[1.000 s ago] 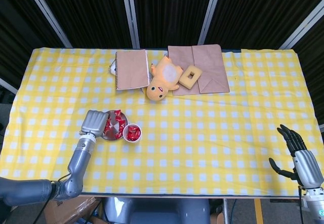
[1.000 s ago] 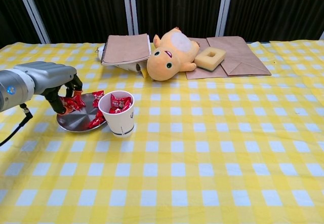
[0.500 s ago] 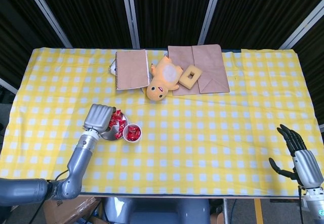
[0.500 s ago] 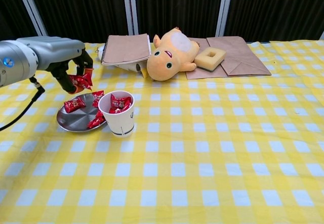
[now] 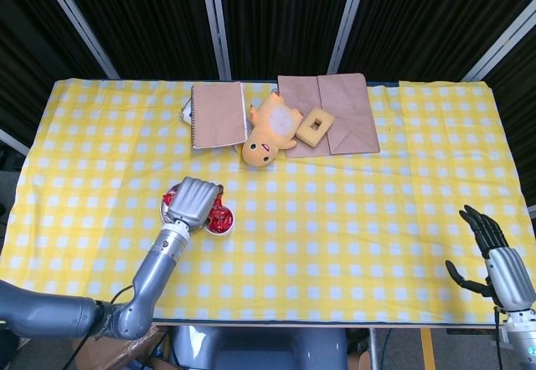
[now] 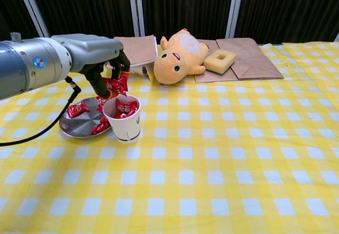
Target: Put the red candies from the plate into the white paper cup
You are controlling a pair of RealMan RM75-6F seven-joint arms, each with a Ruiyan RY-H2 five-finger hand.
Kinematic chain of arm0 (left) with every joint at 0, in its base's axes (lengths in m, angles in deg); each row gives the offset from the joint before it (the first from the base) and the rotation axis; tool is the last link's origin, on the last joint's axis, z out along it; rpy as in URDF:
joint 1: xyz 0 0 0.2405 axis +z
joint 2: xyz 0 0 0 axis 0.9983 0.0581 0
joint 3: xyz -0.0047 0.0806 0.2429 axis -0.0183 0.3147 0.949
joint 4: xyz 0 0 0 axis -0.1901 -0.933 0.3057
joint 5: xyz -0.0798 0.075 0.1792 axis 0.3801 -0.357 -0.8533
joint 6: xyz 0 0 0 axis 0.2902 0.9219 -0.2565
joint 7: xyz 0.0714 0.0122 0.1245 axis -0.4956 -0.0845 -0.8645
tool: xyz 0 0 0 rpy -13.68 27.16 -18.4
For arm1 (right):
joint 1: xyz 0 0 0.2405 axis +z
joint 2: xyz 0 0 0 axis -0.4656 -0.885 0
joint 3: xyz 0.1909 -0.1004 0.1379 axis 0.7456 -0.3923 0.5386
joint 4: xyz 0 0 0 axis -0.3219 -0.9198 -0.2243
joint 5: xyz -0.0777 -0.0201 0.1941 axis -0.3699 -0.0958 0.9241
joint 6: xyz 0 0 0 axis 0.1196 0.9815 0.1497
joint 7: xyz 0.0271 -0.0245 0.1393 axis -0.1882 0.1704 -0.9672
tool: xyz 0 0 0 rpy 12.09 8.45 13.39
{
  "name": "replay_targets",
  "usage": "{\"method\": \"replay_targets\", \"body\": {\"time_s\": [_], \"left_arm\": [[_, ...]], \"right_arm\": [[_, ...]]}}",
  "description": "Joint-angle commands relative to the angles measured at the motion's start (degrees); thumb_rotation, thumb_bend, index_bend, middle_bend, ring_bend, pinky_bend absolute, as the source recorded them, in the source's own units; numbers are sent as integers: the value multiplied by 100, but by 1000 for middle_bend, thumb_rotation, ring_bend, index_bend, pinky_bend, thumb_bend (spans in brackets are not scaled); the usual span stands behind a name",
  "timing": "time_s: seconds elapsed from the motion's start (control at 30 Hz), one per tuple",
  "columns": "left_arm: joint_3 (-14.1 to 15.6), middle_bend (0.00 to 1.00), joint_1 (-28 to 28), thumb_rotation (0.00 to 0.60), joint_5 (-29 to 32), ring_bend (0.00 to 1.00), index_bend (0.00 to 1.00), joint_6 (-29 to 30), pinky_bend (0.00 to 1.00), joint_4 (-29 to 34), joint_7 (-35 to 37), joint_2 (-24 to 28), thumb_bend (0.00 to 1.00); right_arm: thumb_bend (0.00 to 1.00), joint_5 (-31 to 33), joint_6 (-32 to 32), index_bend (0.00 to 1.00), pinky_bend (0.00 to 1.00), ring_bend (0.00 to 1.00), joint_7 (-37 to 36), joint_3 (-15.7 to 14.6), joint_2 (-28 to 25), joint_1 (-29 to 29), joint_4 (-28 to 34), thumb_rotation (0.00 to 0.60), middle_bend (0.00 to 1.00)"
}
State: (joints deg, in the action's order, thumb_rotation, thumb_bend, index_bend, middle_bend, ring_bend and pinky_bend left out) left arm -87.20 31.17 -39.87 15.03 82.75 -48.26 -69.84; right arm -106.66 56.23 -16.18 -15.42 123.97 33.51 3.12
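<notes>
I have a red candy (image 6: 115, 84) pinched in my left hand (image 6: 108, 78) just above the white paper cup (image 6: 125, 120), which already holds some candies. At least three more lie on the metal plate (image 6: 79, 126) touching the cup's left side. My right hand (image 5: 488, 255), well right of the cup, is empty with fingers spread.

A yellow-checked tablecloth (image 5: 352, 211) covers the table before dark curtains (image 5: 276, 18) with pale poles.

tablecloth (image 6: 222, 154): yellow-and-white check | candies (image 6: 77, 108): red wrappers | paper cup (image 6: 126, 125): white | plate (image 6: 79, 127): silver-grey | plush toy (image 6: 177, 59): orange-yellow, white belly | notebook (image 6: 132, 50): brown | paper bags (image 6: 254, 59): brown | left hand (image 6: 103, 64): grey, black fingers | right hand (image 5: 490, 240): black
</notes>
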Motion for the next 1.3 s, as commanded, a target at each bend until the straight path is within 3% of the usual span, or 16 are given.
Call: {"method": "replay_targets", "body": {"time_s": [0.03,0.87,1.3], "left_arm": [[34,529,-74,600,66,937,486,19,959,22,-105,-70,405],[113,458,-188,600,232,937,431,41,959,161,-17,18,364],[77,340,100,600,-150,923,294,217,955,285,572,398,269]], "right_arm": [[424,-9,9,0,0,0,-5,-1,0,0,1,600,0],[424,-26,38,0,0,0,-7,-5,1,-6,6,600,0],[424,-12,27,0,0,0,-20,-7,-3,-7,-4,600,0]]}}
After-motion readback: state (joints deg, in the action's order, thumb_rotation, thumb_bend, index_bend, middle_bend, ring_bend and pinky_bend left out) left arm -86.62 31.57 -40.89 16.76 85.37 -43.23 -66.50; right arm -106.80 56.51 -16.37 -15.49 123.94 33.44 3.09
